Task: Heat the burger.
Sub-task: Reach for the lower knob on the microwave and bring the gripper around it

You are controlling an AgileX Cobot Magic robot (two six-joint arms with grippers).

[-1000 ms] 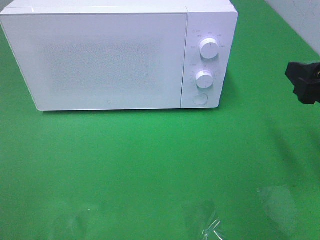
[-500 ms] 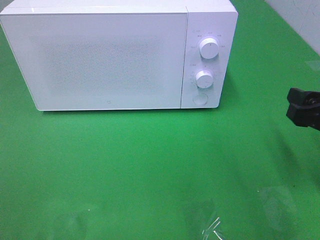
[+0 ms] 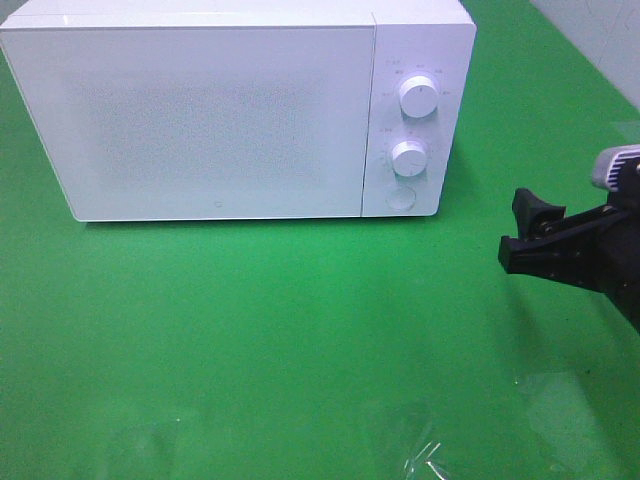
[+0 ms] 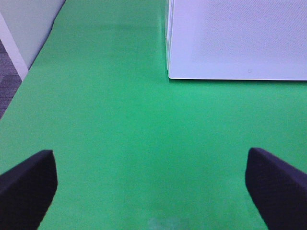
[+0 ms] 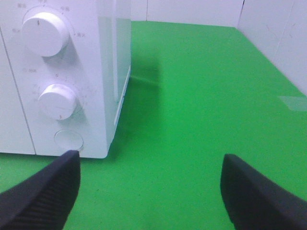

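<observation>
The burger is not in view in any frame. A white microwave (image 3: pixel 235 110) stands at the back with its door shut; it has two dials (image 3: pixel 417 97) and a round button (image 3: pixel 401 199) on its right panel. My right gripper (image 3: pixel 522 232) is open and empty, right of the microwave's control panel and above the green cloth. In the right wrist view the panel's lower dial (image 5: pixel 58 101) and button (image 5: pixel 68 140) sit at the left. My left gripper (image 4: pixel 153 189) is open and empty, facing the microwave's lower left corner (image 4: pixel 169 75); it is out of the high view.
A green cloth (image 3: pixel 300 320) covers the table. Clear plastic wrap (image 3: pixel 425 460) lies at the front edge. A white wall (image 5: pixel 192 12) runs behind and to the right. The table's left edge (image 4: pixel 19 86) shows in the left wrist view.
My right gripper has moved from the right edge of the high view down and leftward toward the microwave's control panel. The microwave has not changed.
</observation>
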